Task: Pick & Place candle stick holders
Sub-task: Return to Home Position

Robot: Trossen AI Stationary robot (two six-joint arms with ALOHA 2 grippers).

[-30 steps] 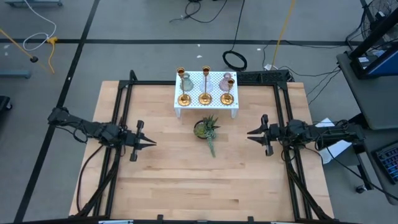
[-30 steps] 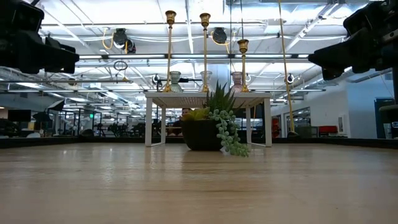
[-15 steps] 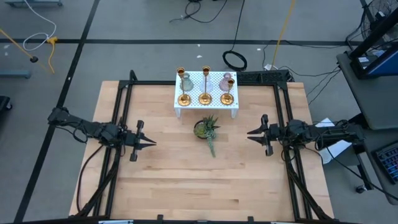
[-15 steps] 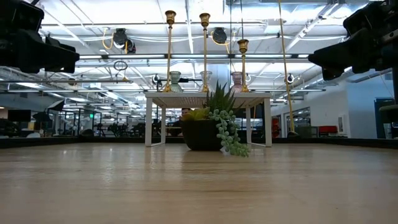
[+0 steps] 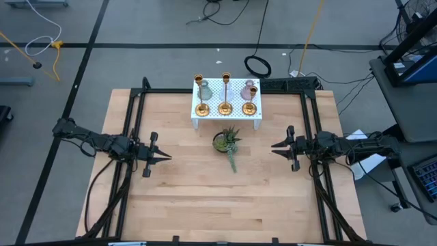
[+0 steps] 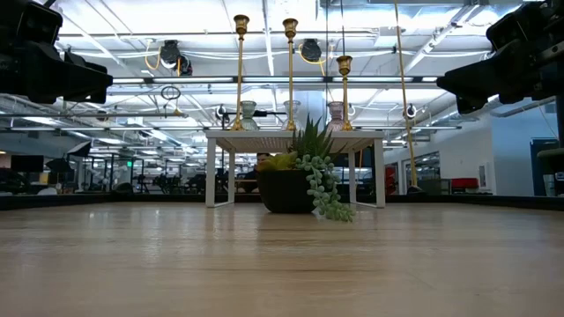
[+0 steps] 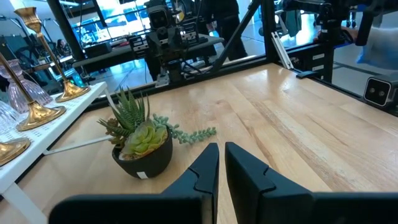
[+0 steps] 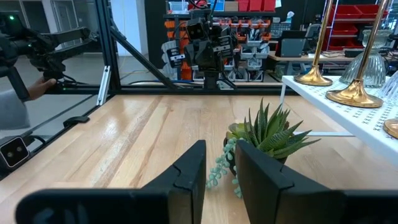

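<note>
Three shiny gold candle stick holders [image 5: 224, 106] stand upright in a spaced row on the white shelf [image 5: 235, 119]. In the high view, the rightmost one [image 6: 345, 88] is shortest.

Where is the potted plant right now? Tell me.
In the high view the potted plant stands near the middle of the wooden table, just in front of the white shelf carrying the three candle stick holders.

Right gripper [image 8: 221, 149] facing the potted plant [image 8: 267, 140]
Jaws narrowly apart over the tabletop [image 8: 124, 137]; candle stick holders [image 8: 355, 94] stand on the white shelf [image 8: 346, 113].
</note>
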